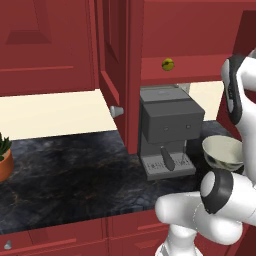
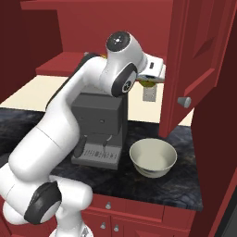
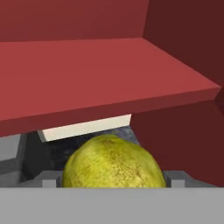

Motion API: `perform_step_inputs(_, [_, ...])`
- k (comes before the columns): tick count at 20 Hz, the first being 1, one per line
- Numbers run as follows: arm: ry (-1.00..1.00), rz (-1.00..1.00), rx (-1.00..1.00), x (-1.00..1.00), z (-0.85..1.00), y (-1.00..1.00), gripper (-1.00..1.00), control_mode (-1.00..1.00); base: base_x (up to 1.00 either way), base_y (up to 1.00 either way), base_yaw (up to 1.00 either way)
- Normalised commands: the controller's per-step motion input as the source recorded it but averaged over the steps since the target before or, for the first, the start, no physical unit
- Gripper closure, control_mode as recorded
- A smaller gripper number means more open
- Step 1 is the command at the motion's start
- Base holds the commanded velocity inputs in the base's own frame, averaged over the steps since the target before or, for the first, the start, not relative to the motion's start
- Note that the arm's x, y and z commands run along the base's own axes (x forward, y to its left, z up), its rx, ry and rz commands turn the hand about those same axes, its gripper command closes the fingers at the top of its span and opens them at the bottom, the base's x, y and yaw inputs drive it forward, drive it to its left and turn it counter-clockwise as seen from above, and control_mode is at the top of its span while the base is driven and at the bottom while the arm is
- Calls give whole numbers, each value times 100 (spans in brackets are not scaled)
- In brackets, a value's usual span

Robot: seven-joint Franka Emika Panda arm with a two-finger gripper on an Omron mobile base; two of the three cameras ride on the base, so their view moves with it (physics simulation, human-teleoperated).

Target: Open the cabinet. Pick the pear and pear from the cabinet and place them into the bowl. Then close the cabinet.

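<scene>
The cabinet (image 1: 200, 67) stands open: its left door (image 1: 112, 55) swings out in the left base view, its right door (image 2: 199, 60) in the right base view. One pear (image 1: 168, 64) lies on the shelf (image 3: 96, 74) inside. My gripper (image 2: 150, 77) hangs just outside the cabinet, at about shelf level, and is shut on the other pear (image 2: 147, 84). In the hand view that pear (image 3: 113, 159) fills the space between my fingertips (image 3: 50, 180). The cream bowl (image 2: 152, 172) sits on the counter below and slightly right of the gripper, also seen as the bowl (image 1: 212, 145).
A grey coffee machine (image 2: 99, 125) stands on the dark marble counter (image 1: 75, 175) left of the bowl, under the cabinet. The open doors jut out on both sides of the gripper. A potted plant (image 1: 4, 155) sits far left. Red drawers (image 2: 139, 213) run below the counter.
</scene>
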Motion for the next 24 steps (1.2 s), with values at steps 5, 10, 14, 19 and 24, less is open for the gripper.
perform_step_inputs(5, [19, 0, 0, -21, -26, 0, 100, -100, 0, 0, 0])
perform_step_inputs(10, [18, 0, 0, -13, -35, 0, 100, -100, 0, 0, 0])
perform_step_inputs(14, [20, 0, 0, -13, -34, 0, 100, -100, 0, 0, 0])
perform_step_inputs(19, [13, 0, 0, -5, -46, 1, 100, -100, 0, 0, 0])
perform_step_inputs(24, [0, 0, 0, -2, -63, 0, 100, -100, 0, 0, 0])
